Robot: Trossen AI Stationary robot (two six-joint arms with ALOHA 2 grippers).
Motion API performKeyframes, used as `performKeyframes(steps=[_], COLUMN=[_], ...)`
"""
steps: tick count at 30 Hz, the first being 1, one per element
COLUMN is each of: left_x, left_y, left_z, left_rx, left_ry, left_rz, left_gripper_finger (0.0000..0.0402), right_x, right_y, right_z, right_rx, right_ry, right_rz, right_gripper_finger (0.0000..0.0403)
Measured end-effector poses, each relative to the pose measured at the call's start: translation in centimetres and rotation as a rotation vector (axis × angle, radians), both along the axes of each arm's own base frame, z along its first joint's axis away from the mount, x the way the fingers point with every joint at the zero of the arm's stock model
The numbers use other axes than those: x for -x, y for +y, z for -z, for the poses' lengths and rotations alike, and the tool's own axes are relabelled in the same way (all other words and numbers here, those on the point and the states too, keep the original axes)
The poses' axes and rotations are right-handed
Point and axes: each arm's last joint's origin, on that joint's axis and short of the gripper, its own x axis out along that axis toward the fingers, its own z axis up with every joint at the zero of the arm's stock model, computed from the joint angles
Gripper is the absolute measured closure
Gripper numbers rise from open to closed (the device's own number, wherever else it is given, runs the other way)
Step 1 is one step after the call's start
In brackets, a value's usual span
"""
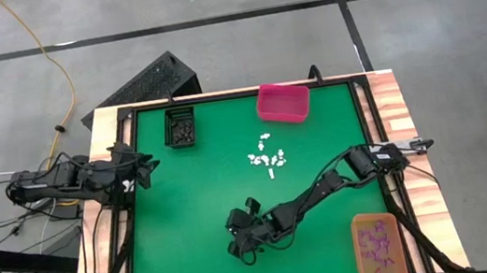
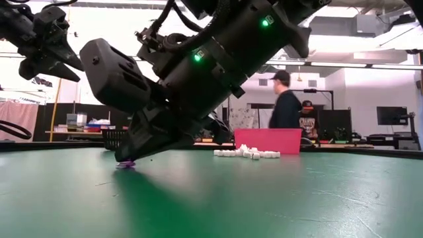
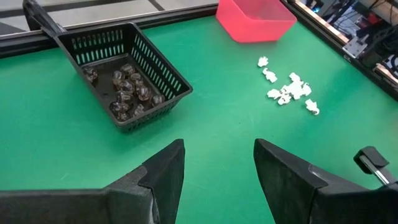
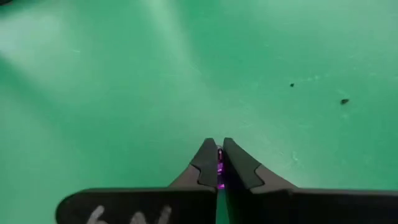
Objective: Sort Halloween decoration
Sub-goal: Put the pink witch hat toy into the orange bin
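Down on the green table [image 1: 199,227], well in front of the white heap, a single purple trinket [image 4: 219,169] sits pinched between the closed fingers of the right gripper [image 4: 217,160], its tips pressed to the mat; the low view shows the same purple piece [image 2: 126,163] at the very tip of the right gripper [image 2: 129,158], touching the surface. Seen from above, the right gripper [image 1: 242,248] lies nearer the front edge than the white heap, the arm reaching in from the right side. That heap of white trinkets [image 1: 266,155] lies loose on the mat near the table's middle, just in front of the pink bin [image 1: 282,102]. To the left of the white heap, at the back edge, stands the black basket [image 1: 180,128] holding the black trinkets [image 3: 127,89]. Off to the right of the heap and at the front corner, the orange bin [image 1: 378,247] holds more purple trinkets [image 1: 376,243]. The left gripper [image 1: 142,166] waits at the left edge, level with the heap, its fingers [image 3: 163,176] spread apart and empty. Two people [image 2: 287,106] stand in the room beyond the table.
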Motion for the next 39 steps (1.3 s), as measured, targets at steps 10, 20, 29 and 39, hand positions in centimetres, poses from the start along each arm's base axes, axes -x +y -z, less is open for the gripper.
performKeyframes(steps=[10, 20, 29, 39], left_x=[0.0, 0.0, 0.1, 0.1], left_y=[0.0, 0.0, 0.0, 0.1], left_z=[0.0, 0.0, 0.1, 0.1], left_rx=[-0.003, -0.001, 0.012, 0.015], left_ry=[-0.001, -0.002, -0.001, -0.003], left_rz=[-0.006, -0.007, -0.015, -0.029], left_gripper_finger=[0.0219, 0.0219, 0.0219, 0.0219], right_x=[2.8, 13.4, 26.3, 32.4], right_y=[0.7, 1.4, 4.2, 8.4], right_z=[-6.0, -14.6, -19.6, -18.7], right_rx=[-0.065, -0.273, -0.371, -0.460], right_ry=[0.104, 0.506, 0.707, 0.823], right_rz=[-0.033, -0.029, 0.234, 0.415], right_gripper_finger=[0.0376, 0.0376, 0.0376, 0.0375])
